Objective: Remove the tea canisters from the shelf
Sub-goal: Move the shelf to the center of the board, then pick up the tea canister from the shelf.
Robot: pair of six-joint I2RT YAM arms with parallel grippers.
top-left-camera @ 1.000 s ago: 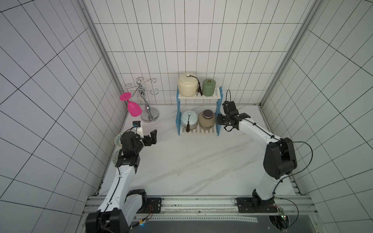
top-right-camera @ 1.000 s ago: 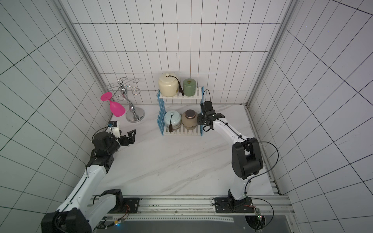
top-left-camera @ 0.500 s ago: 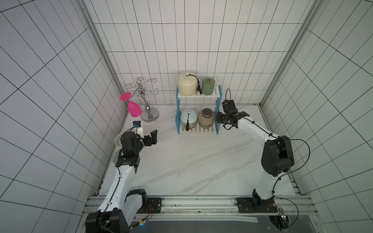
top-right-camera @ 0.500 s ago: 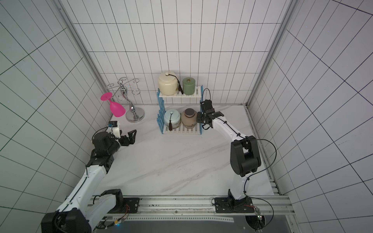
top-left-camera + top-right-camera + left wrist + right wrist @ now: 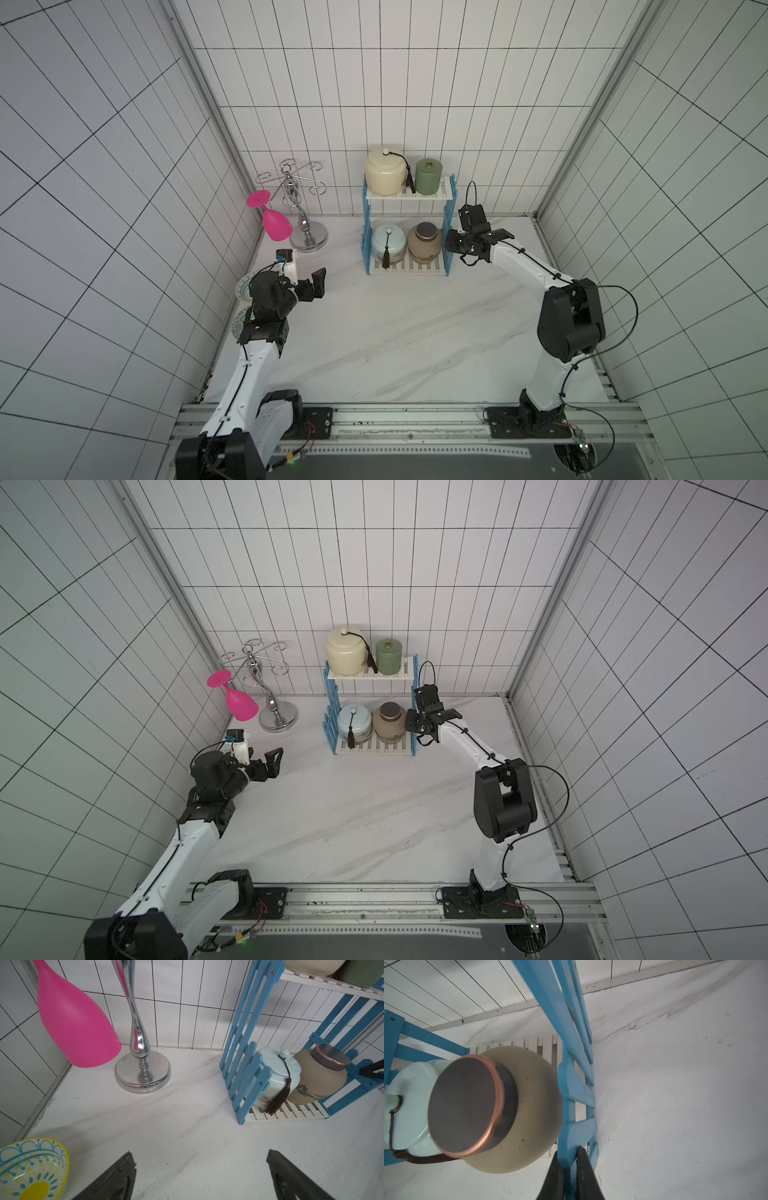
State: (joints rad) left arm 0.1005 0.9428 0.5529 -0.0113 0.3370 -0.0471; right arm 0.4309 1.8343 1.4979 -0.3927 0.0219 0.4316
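Observation:
The shelf [image 5: 446, 190] [image 5: 409, 672] stands at the back wall. A cream canister [image 5: 384, 176] and a green canister [image 5: 429, 178] sit on its upper board. A pale blue canister [image 5: 388, 245] [image 5: 276, 1076] and a tan canister [image 5: 424, 246] [image 5: 529, 1109] sit on the lower one. My right gripper [image 5: 451, 245] [image 5: 568, 1153] is shut on a blue picket of the shelf's right side, beside the tan canister. My left gripper [image 5: 311, 286] [image 5: 199, 1155] hangs open over the table, left of the shelf, with nothing between its fingers.
A chrome cup stand [image 5: 307, 237] with a pink goblet [image 5: 276, 224] hanging from it stands left of the shelf. A patterned bowl [image 5: 31, 1167] [image 5: 245, 284] lies by the left wall under my left arm. The tiled walls close in at the back and on both sides.
The right wrist has shifted slightly left at the shelf's right side. The shelf and the canisters have shifted slightly back; the left arm looks nearly unchanged.

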